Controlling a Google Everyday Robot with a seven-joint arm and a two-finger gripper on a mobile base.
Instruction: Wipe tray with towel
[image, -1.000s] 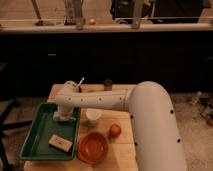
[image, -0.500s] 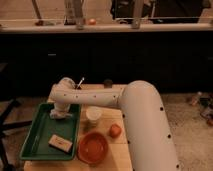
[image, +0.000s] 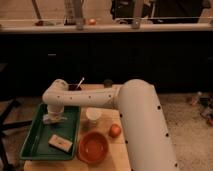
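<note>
The white arm (image: 135, 115) is the largest thing in view, rising from the 5 o'clock corner and reaching across toward 9 o'clock, where its wrist turns down over the tray. Beneath it, the wooden surface (image: 117, 152) fills the lower middle of the view, with a dark counter and a railing across the back at 12 o'clock.

The tray (image: 35, 145), green and shallow with a raised rim, lies on the surface at 8 o'clock. The gripper (image: 53, 118) hangs at the end of the downturned wrist, over the far part of the tray. Its fingers are drawn fully together, pinching the towel (image: 52, 119), a small pale cloth that bunches out below them and rests against the tray floor.

At 4 o'clock from the gripper, a round orange bowl (image: 93, 147) sits on the surface just beside the tray's right rim. A tan block (image: 60, 142) lies flat inside the tray, toward its near end, apart from the towel. A white cup (image: 92, 116) stands upright on the surface at 3 o'clock from the gripper, under the arm. A small orange fruit (image: 115, 131) rests on the surface near the cup and the bowl.
</note>
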